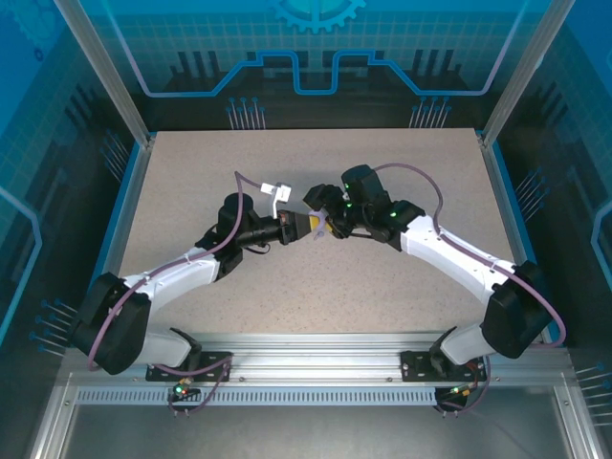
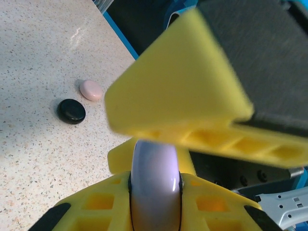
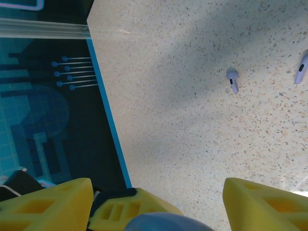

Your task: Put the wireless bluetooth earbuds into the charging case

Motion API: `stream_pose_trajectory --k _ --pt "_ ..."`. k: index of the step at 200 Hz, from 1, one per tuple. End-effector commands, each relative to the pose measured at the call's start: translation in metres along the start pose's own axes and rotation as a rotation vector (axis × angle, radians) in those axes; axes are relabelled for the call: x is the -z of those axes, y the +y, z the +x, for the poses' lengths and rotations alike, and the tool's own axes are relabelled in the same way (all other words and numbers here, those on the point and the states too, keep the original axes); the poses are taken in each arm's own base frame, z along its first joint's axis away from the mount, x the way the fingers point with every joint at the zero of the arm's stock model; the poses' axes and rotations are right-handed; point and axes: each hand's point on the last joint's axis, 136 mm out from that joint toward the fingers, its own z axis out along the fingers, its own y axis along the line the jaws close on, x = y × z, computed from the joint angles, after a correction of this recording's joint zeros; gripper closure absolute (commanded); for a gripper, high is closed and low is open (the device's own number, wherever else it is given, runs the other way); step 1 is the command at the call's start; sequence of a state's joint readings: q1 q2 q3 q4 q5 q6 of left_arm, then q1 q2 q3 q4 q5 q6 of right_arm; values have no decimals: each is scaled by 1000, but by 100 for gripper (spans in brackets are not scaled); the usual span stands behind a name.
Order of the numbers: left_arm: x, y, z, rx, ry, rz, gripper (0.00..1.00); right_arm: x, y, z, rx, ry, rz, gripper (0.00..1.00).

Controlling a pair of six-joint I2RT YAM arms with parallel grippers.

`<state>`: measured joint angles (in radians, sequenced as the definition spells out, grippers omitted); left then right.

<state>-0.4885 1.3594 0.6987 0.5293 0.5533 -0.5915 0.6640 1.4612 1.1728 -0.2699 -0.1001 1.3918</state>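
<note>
1. Top view: the left tool [image 1: 304, 228] and the right tool [image 1: 331, 226] meet tip to tip over the middle of the surface [image 1: 382, 287].
2. Left wrist: the left tool is clamped on a lilac charging case [image 2: 155, 168]. A black case [image 2: 71, 111] and a pink case [image 2: 91, 90] lie closed, side by side.
3. Right wrist: the right tool's fingers [image 3: 269, 202] stand wide apart either side of the lilac charging case. A lilac earbud [image 3: 232, 79] and a second lilac earbud [image 3: 301, 68] lie loose on the surface.

Speckled tabletop [image 1: 316, 296]; blue circuit-print walls [image 1: 382, 38]; aluminium rail [image 1: 316, 344] at near edge.
</note>
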Motion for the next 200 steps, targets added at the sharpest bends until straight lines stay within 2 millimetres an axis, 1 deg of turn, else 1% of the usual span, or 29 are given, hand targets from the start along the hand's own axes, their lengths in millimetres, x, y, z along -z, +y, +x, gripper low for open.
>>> stream_pose_trajectory --k 1,23,53,71,74,83,101,119,149,200 --pt "-1 -4 -6 -61 -31 9 100 -4 6 3 -17 -10 -1 33" --pt "0 -3 -7 -64 -43 4 100 -7 4 6 -28 -4 4 43" --pt "0 -2 -7 -67 -46 2 100 -8 2 4 -41 -16 8 60" --pt "-1 -1 -6 -61 -40 -2 100 -8 2 2 -46 -27 12 65" --pt "0 -1 -6 -60 -40 -4 98 -8 2 2 -48 -28 12 65" --pt "0 0 -6 -56 -40 -10 89 -8 2 0 -50 -35 14 66" --pt "1 1 -5 -54 -45 -21 76 -8 -1 -3 -58 -46 23 66" --pt "5 3 -5 -55 -62 -33 68 -7 -3 -6 -63 -57 30 66" --pt "9 2 -9 -55 -99 -35 63 -7 -4 -8 -77 -66 37 67" --pt "8 2 -12 -25 -139 -12 63 -10 -2 -8 -88 -60 29 67"
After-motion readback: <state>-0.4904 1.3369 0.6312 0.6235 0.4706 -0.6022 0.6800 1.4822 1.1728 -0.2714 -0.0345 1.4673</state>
